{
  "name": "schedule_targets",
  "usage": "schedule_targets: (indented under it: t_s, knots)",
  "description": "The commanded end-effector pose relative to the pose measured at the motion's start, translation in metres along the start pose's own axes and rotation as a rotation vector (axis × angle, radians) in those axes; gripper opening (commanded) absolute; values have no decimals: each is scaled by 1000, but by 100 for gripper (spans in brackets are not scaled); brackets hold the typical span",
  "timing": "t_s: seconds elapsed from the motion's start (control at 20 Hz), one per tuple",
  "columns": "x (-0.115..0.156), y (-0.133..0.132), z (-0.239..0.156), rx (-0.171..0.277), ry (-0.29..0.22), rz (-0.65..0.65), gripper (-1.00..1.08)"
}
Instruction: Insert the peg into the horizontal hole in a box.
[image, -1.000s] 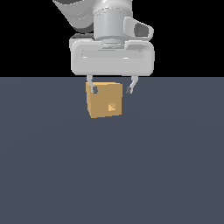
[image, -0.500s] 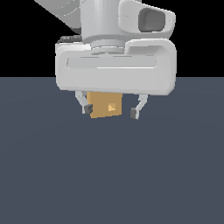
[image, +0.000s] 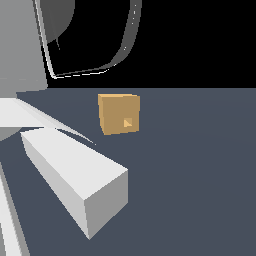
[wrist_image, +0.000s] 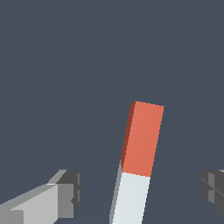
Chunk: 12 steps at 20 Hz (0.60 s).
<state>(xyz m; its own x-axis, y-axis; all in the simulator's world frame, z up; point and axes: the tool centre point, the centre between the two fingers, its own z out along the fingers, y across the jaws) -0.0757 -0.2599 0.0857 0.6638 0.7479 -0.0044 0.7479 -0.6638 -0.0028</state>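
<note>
The tan box rests on the dark floor, in full view in the exterior view. Its small square hole, with a lighter triangular patch, is low on the face turned to the camera. The peg shows only in the wrist view: a long bar, red at the far half and white at the near half, lying on the floor. My gripper is open above it. One grey finger and the other finger stand wide on either side of the white half, touching nothing.
Large white and grey parts of the arm fill the exterior view's left, very close to the camera. Dark blue-grey floor spreads all around the box and the peg.
The arm has swung from over the box toward the camera and now looms on the exterior view's left. The box, earlier partly covered by the hand, is uncovered.
</note>
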Motion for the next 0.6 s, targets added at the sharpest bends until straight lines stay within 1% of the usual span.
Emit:
schedule_targets:
  t_s: [0.0, 0.1, 0.25, 0.35, 0.55]
  knots:
    - [-32, 1, 9, -2, 2, 86, 100]
    - [-50, 0, 14, -3, 2, 134, 100]
    - [-67, -2, 19, -3, 3, 177, 100]
    - [-71, -3, 20, -3, 4, 187, 100]
    - [-70, -2, 21, -2, 3, 182, 100]
